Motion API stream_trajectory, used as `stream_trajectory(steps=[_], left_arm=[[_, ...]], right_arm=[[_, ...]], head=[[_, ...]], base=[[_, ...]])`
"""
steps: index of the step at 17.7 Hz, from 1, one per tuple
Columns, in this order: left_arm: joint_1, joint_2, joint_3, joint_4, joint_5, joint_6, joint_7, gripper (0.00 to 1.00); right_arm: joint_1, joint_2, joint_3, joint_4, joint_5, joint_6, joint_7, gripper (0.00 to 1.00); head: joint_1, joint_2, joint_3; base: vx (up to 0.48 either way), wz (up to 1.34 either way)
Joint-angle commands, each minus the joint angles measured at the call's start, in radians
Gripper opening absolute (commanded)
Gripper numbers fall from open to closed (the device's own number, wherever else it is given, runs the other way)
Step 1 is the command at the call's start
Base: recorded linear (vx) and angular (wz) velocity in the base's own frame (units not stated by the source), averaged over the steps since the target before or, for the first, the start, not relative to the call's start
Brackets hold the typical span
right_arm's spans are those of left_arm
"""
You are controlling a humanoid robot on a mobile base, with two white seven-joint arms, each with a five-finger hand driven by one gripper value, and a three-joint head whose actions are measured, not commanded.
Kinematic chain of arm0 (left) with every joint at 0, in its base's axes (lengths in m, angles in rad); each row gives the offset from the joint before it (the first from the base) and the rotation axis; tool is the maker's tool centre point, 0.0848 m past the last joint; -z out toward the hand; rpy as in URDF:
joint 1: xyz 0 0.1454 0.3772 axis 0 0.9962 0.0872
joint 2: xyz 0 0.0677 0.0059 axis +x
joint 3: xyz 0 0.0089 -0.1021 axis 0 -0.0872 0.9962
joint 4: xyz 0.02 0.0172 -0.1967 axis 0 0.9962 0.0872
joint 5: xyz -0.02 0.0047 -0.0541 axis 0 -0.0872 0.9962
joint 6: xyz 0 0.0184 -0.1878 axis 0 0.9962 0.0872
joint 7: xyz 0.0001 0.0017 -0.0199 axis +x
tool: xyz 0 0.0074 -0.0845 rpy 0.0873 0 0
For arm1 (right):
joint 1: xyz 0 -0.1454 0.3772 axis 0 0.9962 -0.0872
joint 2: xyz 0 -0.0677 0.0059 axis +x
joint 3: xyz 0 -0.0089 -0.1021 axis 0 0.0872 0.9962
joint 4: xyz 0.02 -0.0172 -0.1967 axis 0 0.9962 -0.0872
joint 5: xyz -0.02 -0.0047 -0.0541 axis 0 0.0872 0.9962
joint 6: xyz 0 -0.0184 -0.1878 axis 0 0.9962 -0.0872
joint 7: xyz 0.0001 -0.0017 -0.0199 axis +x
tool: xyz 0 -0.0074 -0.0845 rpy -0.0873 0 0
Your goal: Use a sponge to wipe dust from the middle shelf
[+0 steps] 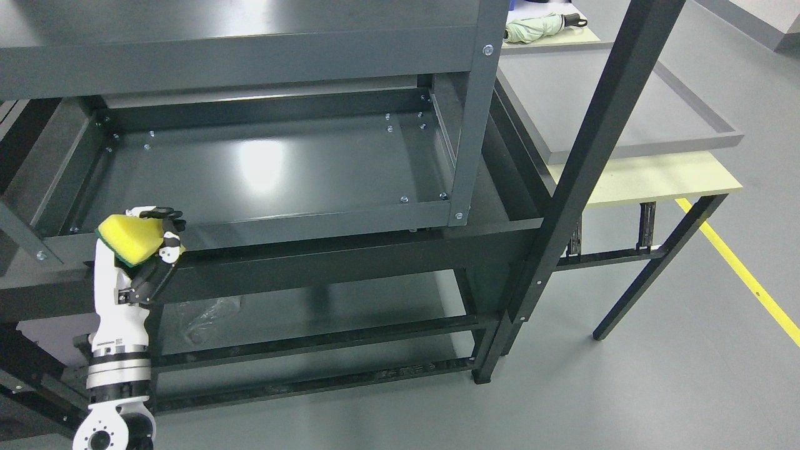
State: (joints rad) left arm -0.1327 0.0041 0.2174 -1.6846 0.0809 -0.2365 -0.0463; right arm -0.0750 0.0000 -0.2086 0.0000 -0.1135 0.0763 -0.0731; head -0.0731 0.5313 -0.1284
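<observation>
A yellow sponge (130, 238) with a green underside is held in my left hand (145, 240), whose fingers are curled around it. The hand rises from the lower left on a white and black forearm and sits in front of the front rail of the dark grey middle shelf (269, 169), at its left end. The shelf's glossy metal tray lies beyond the hand, with a bright light reflection near its middle. My right arm does not show.
A top shelf (237, 56) overhangs the middle shelf. A grey upright post (472, 119) stands at the shelf's front right corner, and a black slanted beam (587, 156) crosses the right side. Crumpled clear plastic (209, 315) lies on the lower level. A folded umbrella (540, 26) lies on a side table.
</observation>
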Motion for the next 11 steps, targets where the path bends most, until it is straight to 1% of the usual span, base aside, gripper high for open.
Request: stream_trajectory(steps=[1,5,11], left_arm=[[0.064,0.013,0.057,-0.080,0.005,0.002,0.003,0.00],[0.110,0.013,0.036,-0.075,0.031,0.002,0.002,0.00],[0.113,0.013,0.026,-0.075,0.033,0.005,0.000,0.01]], right_arm=[[0.000,-0.017,0.000,-0.017,0.000,0.000,-0.001,1.00],[0.000,-0.017,0.000,-0.017,0.000,0.000,-0.001,1.00],[0.000,-0.017,0.000,-0.017,0.000,0.000,-0.001,1.00]], head=[[0.0000,0.000,0.000],[0.0000,0.000,0.000],[0.0000,0.000,0.000]], base=[[0.000,0.00],[0.000,0.00],[0.000,0.00]])
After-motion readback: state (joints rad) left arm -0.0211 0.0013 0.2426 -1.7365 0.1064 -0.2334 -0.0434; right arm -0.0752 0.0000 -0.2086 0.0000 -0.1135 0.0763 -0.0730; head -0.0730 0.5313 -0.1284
